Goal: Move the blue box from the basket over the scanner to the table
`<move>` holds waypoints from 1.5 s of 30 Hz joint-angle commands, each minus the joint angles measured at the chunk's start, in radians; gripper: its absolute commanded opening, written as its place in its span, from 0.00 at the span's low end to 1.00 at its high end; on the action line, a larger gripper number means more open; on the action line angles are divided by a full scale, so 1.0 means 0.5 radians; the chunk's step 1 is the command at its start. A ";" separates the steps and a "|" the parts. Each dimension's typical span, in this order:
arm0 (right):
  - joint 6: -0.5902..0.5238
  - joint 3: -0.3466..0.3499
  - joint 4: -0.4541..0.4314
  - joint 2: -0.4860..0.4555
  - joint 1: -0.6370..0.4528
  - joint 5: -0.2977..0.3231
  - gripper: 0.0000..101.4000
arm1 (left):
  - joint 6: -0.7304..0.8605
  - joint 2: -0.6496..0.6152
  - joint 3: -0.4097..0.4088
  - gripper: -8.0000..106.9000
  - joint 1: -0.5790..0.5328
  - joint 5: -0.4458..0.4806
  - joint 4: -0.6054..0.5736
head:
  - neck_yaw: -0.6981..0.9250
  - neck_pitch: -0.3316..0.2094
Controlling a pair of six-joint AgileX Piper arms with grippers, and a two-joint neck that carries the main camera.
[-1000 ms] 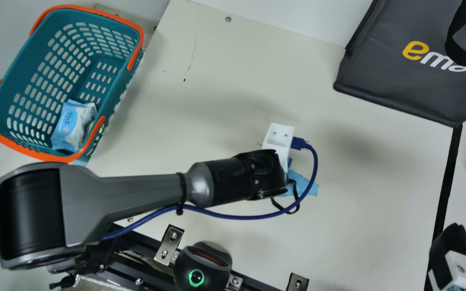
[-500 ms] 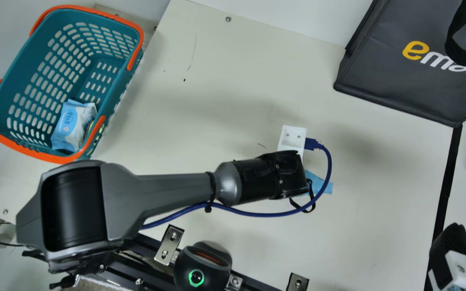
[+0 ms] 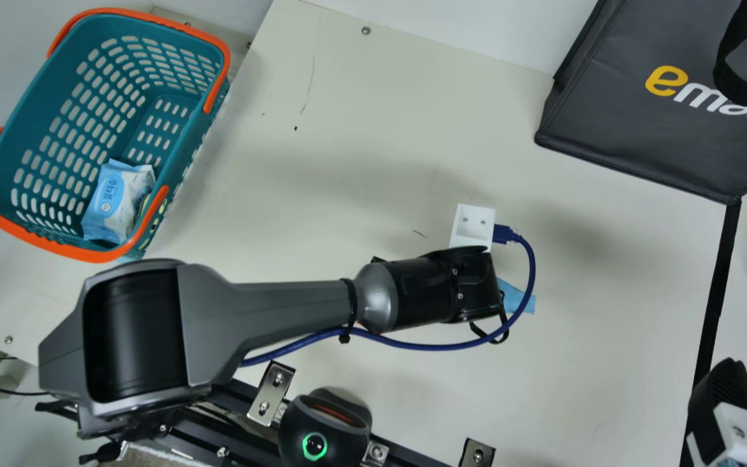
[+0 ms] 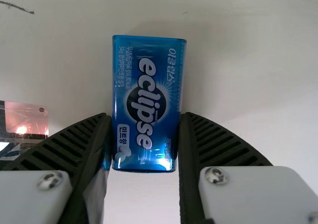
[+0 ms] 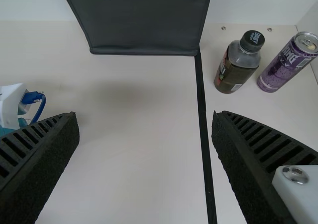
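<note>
In the main view my left gripper (image 3: 477, 285) hangs over the middle of the table (image 3: 360, 117), its fingers hidden under the wrist. The left wrist view shows my left gripper (image 4: 145, 149) shut on the blue box (image 4: 145, 105), one finger against each long side. The scanner (image 3: 321, 428) stands at the near edge, left of that gripper. The basket (image 3: 36, 104) is at the far left. My right gripper (image 3: 730, 402) is at the right edge of the main view; in the right wrist view the right gripper (image 5: 146, 134) is open, nothing between its fingers.
A blue-and-white wipes pack (image 3: 111, 201) lies in the basket. At the back right stands a dark bag (image 3: 639, 130). A bottle (image 5: 237, 65) and a purple can (image 5: 288, 62) stand beyond the black line on the right.
My left arm has moved rightward across the table, slowing in the last half second. The right arm, basket and bag have kept their places.
</note>
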 commanded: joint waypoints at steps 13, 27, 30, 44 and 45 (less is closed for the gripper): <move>0.000 0.000 0.000 0.000 0.000 0.002 0.94 | 0.246 -0.146 0.102 0.84 0.075 -0.180 -0.237 | 0.008 -0.061; 0.000 0.000 0.000 0.000 0.000 0.002 0.94 | 1.277 -0.827 0.546 0.85 0.397 -0.264 -0.871 | 0.008 -0.061; 0.000 0.000 0.000 0.000 0.000 0.002 0.94 | 1.493 -0.989 0.644 0.85 0.519 -0.211 -0.978 | 0.008 -0.061; 0.000 0.000 0.000 0.000 0.000 0.002 0.94 | 2.211 -1.591 0.961 0.85 1.265 0.140 -1.240 | 0.008 -0.061; 0.000 0.000 0.000 0.000 0.000 0.002 0.94 | 2.244 -1.624 0.973 0.85 1.315 0.162 -1.235 | 0.008 -0.061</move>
